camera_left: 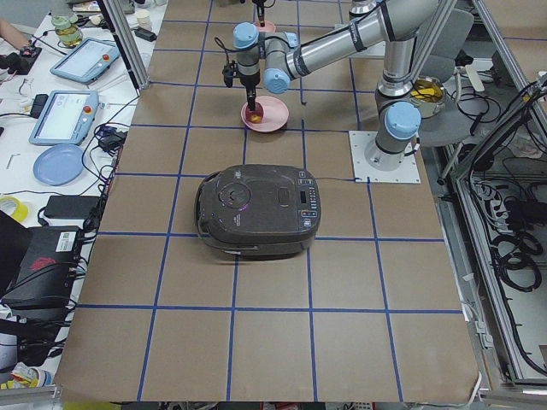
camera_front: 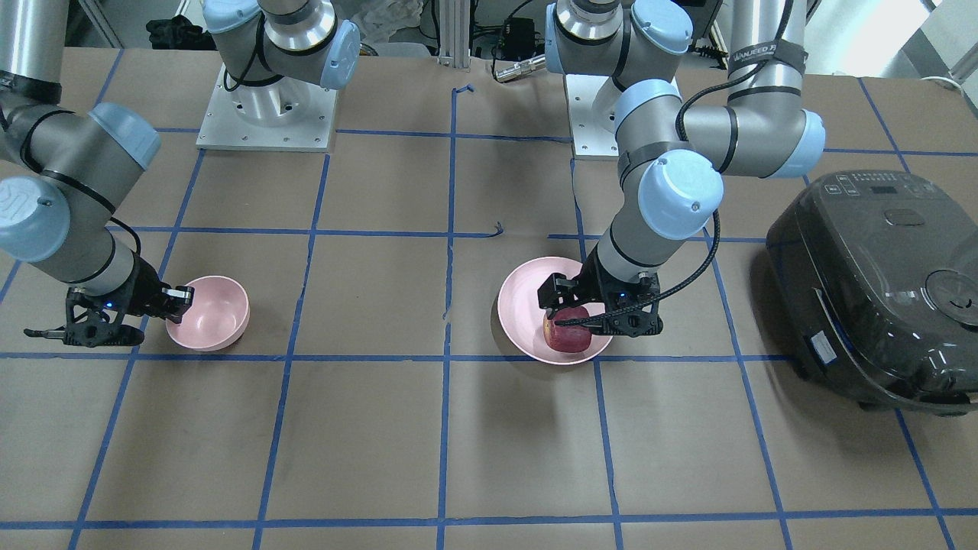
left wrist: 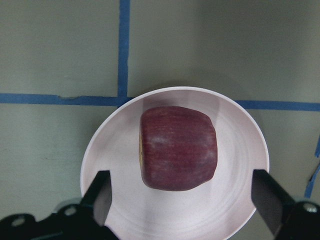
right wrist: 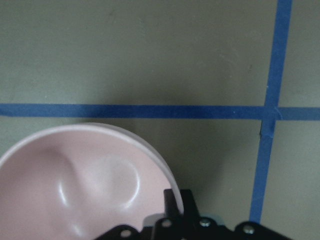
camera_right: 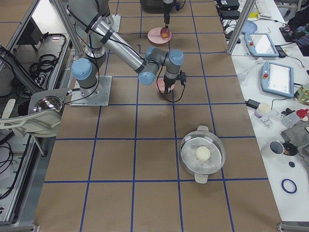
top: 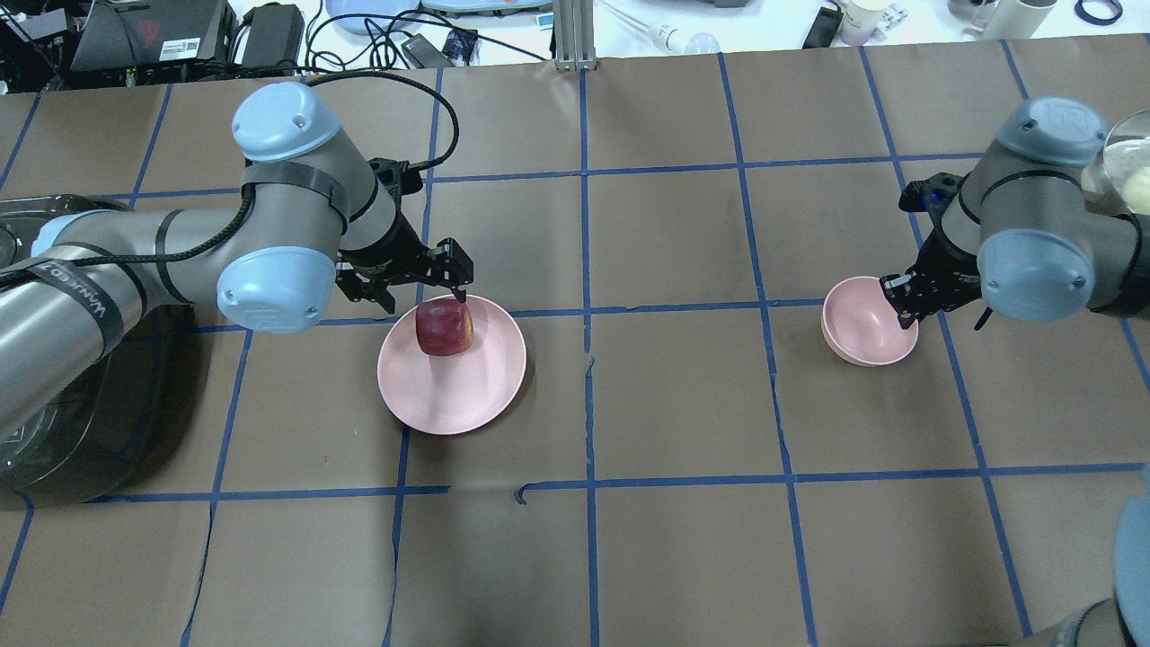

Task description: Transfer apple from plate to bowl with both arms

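The dark red apple (camera_front: 567, 330) (top: 443, 328) (left wrist: 177, 147) lies on the wide pale pink plate (camera_front: 523, 305) (top: 449, 395) (left wrist: 200, 220). My left gripper (camera_front: 592, 317) (top: 418, 288) (left wrist: 182, 197) is open and well above the plate, its fingers still higher than the apple and not yet around it. The small deep pink bowl (camera_front: 210, 313) (top: 862, 323) (right wrist: 75, 175) stands far off on my right and looks slightly tipped. My right gripper (camera_front: 177, 298) (top: 901, 301) (right wrist: 177, 200) is shut on the bowl's rim.
A black rice cooker (camera_front: 879, 283) (camera_left: 256, 209) stands on the table beyond my left arm. A pot with a glass lid (camera_right: 203, 154) stands on the table at my right end. Blue tape lines grid the brown table top.
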### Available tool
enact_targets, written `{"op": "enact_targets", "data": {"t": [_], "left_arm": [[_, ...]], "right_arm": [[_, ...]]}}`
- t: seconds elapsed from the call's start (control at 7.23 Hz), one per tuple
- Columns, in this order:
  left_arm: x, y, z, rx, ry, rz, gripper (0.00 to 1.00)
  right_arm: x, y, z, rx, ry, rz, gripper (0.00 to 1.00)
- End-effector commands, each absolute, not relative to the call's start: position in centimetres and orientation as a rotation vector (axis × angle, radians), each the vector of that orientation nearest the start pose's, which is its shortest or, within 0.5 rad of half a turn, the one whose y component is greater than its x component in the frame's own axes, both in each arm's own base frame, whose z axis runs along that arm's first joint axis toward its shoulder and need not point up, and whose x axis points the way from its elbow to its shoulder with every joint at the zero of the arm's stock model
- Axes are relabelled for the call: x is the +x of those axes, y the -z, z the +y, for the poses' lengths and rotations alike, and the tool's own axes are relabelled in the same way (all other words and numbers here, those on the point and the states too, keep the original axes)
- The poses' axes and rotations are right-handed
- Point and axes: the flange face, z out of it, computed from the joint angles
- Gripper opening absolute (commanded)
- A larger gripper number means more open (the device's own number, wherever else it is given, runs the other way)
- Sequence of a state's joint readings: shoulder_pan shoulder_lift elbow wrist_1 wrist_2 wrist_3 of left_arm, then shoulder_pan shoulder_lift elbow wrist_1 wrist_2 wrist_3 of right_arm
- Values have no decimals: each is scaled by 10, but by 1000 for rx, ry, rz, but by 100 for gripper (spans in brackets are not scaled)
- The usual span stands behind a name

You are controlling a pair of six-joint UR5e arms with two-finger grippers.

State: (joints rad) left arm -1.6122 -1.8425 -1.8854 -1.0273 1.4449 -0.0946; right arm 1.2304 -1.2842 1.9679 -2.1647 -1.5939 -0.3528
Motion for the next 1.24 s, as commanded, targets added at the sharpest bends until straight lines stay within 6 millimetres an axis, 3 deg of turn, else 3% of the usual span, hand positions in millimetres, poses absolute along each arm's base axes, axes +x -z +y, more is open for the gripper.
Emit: {"op": "enact_targets", "data": {"t": [0.0, 0.14, 0.28, 0.41, 0.55, 0.69, 0.97, 1.11], "left_arm": [[-184, -219, -531, -51, -149, 3256, 100], [-182, -211, -532, -32, -156, 3232, 100], [-177, -202, -534, 40, -146, 3185, 96], [-177, -198, -534, 42, -158, 3184, 72], [-175, -200, -531, 49, -157, 3195, 12], [-177, -198, -530, 27, -163, 3194, 0], [-179, -234, -537, 48, -50, 3194, 0], [-177, -249, -537, 41, -18, 3197, 0]], "right_arm": [[-41, -239, -552, -22, -54, 3056, 0], [-14, -236, -559, -16, -23, 2940, 0], [36, -236, -560, 42, -37, 2917, 0], [103, -233, -552, 47, -78, 2922, 0], [152, -231, -541, 123, -116, 2928, 0], [172, -228, -534, 130, -124, 2942, 0], [176, -210, -516, 118, -187, 2945, 2], [179, -208, -512, 102, -181, 2947, 32]]}}
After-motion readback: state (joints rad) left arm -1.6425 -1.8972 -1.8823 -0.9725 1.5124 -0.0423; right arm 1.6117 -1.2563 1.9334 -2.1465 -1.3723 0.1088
